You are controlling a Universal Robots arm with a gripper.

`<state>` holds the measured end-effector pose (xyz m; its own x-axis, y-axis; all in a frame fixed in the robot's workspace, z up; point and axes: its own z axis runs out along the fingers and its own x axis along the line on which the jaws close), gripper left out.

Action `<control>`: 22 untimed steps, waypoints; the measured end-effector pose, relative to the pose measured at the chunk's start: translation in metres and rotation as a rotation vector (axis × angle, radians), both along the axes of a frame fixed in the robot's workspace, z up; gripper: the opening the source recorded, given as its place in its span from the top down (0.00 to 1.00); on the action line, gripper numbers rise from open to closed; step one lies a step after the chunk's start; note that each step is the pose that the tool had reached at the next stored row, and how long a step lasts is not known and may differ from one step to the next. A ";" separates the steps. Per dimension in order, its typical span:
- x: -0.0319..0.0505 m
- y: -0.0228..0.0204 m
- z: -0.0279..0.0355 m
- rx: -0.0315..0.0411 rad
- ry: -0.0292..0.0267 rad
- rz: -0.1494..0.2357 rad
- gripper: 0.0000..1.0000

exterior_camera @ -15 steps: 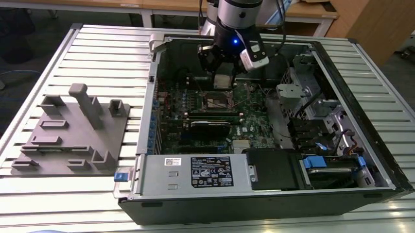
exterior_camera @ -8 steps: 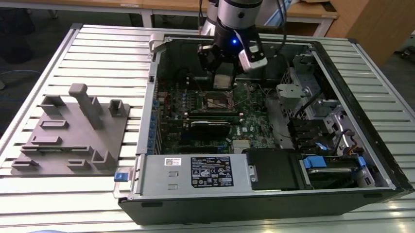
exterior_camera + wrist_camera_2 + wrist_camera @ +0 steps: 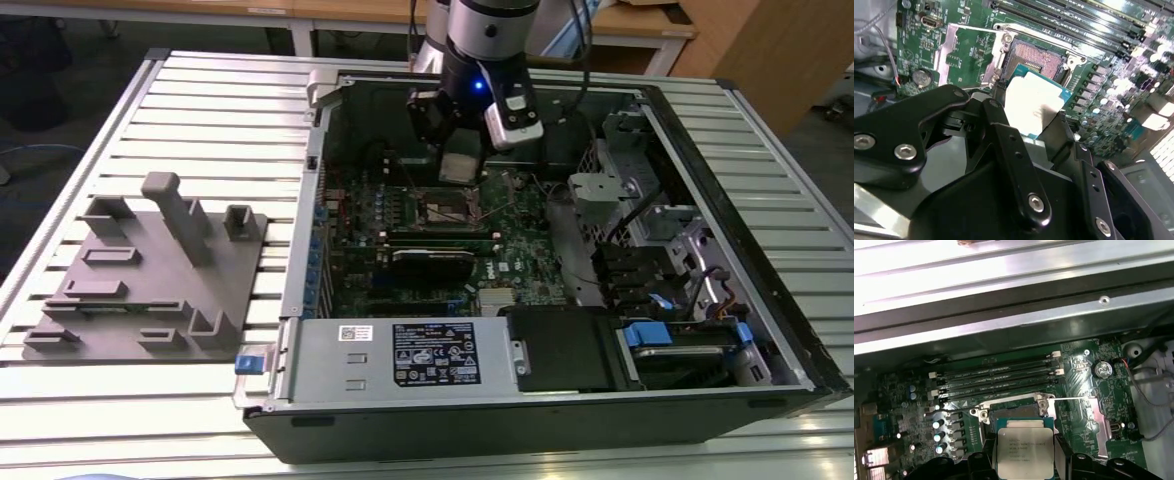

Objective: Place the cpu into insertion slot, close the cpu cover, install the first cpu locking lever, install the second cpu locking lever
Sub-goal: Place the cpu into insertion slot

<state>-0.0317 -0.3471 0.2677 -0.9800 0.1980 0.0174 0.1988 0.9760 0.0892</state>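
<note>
Fingers (image 3: pixel 1061 134) of the gripper (image 3: pixel 461 165) are clamped on two opposite edges of the cpu (image 3: pixel 1034 102), which hangs close over the far edge of the insertion slot (image 3: pixel 1035 59), not yet seated. Light, thin and stiff, it is likely fragile underneath, so an edge hold suits it. The slot's pin field lies bare, and the cpu cover (image 3: pixel 961 50) is swung open beside it. Both sit towards the far wall of the open computer case (image 3: pixel 534 420) on the table (image 3: pixel 134 400).

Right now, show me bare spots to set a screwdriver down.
Bare table borders the grey fixture block on its far and near sides, at the exterior view's left. The computer case is crowded: jaws hold the cpu by the insertion slot.
</note>
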 end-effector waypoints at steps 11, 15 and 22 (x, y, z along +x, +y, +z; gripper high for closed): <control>0.0000 0.0000 -0.0006 0.0001 0.0000 -0.147 0.46; 0.0000 0.0000 -0.0007 0.0001 0.0000 -0.202 0.46; 0.0000 0.0000 -0.0010 0.0001 0.0000 -0.297 0.46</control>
